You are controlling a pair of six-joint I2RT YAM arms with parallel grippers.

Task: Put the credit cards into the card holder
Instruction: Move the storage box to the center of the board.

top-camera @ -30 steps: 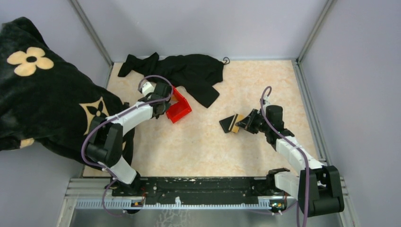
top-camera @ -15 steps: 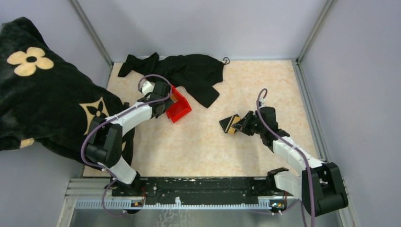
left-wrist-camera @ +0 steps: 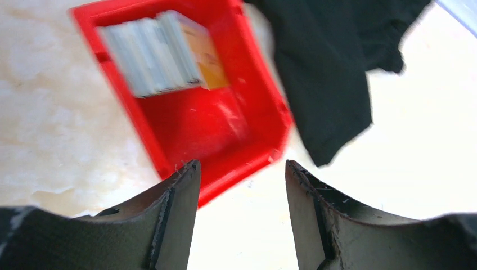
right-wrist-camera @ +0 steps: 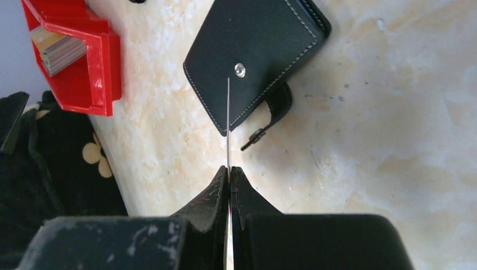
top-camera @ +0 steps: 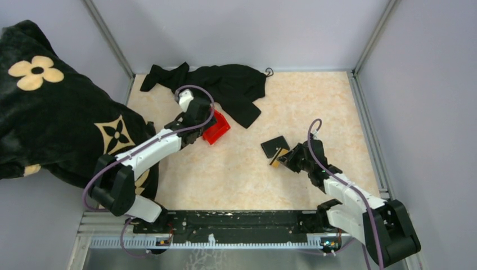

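Several credit cards (left-wrist-camera: pixel 154 53) stand stacked in the far corner of a red bin (left-wrist-camera: pixel 208 124). My left gripper (left-wrist-camera: pixel 242 169) hangs open just short of the bin's near corner, with nothing between its fingers. My right gripper (right-wrist-camera: pixel 229 169) is shut on one credit card (right-wrist-camera: pixel 228 124), seen edge-on as a thin line. That card's far tip reaches over the near edge of the black card holder (right-wrist-camera: pixel 253 50). The holder lies closed and flat on the table, its snap stud up and its strap loose. From above, the held card (top-camera: pixel 279 157) shows tan beside the card holder (top-camera: pixel 275 146).
A black garment (top-camera: pixel 230 87) lies at the back, just behind the red bin (top-camera: pixel 216 128). A black flowered blanket (top-camera: pixel 50 112) covers the table's left edge. Grey walls and metal rails close in the table's back and both sides.
My left gripper's jaws have opened and its arm has shifted by the bin. My right gripper has drawn back toward the near edge with the card, mostly off the holder.
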